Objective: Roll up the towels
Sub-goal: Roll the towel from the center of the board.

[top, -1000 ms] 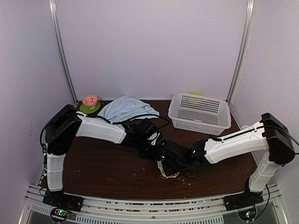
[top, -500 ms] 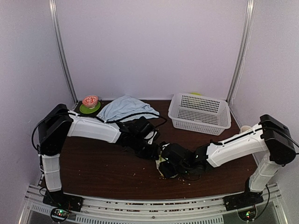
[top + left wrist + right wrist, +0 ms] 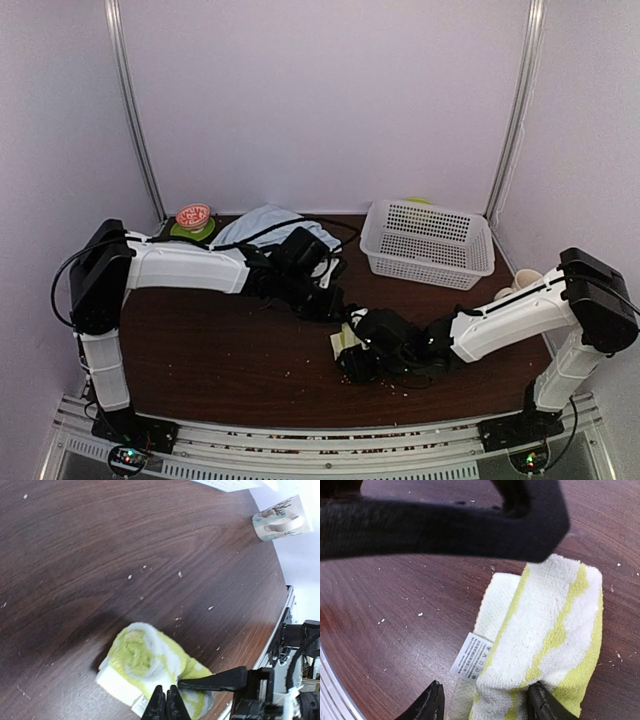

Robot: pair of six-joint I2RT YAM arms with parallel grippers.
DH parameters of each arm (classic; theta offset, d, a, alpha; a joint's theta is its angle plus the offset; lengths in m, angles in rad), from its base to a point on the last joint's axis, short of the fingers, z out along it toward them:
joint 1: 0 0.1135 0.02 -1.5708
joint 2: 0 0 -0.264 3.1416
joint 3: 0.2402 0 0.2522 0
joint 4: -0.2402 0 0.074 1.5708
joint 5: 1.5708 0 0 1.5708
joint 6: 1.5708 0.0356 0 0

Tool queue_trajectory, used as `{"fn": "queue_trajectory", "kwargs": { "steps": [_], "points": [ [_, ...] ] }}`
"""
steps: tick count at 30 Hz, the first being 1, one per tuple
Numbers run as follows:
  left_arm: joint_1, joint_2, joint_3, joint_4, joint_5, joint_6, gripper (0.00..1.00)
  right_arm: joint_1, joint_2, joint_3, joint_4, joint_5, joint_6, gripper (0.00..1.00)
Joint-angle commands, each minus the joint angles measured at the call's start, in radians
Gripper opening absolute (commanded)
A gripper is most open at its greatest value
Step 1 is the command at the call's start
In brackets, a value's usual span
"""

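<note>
Unrolling is risked if the small lime-green-and-white terry towel roll (image 3: 545, 645), pressed by one finger of the spread right gripper (image 3: 485, 702), is released loosely; the left gripper (image 3: 166, 706) is pressed together.

Green towel (image 3: 150, 667) rolled, blue towel (image 3: 262, 226) crumpled

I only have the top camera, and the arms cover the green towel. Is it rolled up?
Observer: Yes. The left wrist view shows the green towel as a roll, with its spiral end showing.
Operator: Is the right hand on it?
Observer: The right hand is open, one finger pressing into the roll, the other beside it.
Operator: And the left hand?
Observer: The left hand is shut above the roll. It pinches no cloth.
</note>
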Motion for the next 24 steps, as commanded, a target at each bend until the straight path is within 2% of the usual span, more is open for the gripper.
{"fn": "queue_trajectory", "kwargs": {
  "steps": [1,11,24],
  "points": [
    [0.006,0.046,0.048,0.058,0.053,-0.006,0.01,-0.005,0.016,-0.04,-0.037,-0.06,0.001,0.57],
    [0.006,0.124,0.102,0.051,0.081,0.003,0.02,-0.005,0.02,-0.032,-0.043,-0.064,-0.002,0.57],
    [0.017,0.209,0.077,0.075,0.099,-0.021,0.01,-0.002,-0.02,-0.01,-0.096,-0.085,-0.066,0.6]
  ]
}}
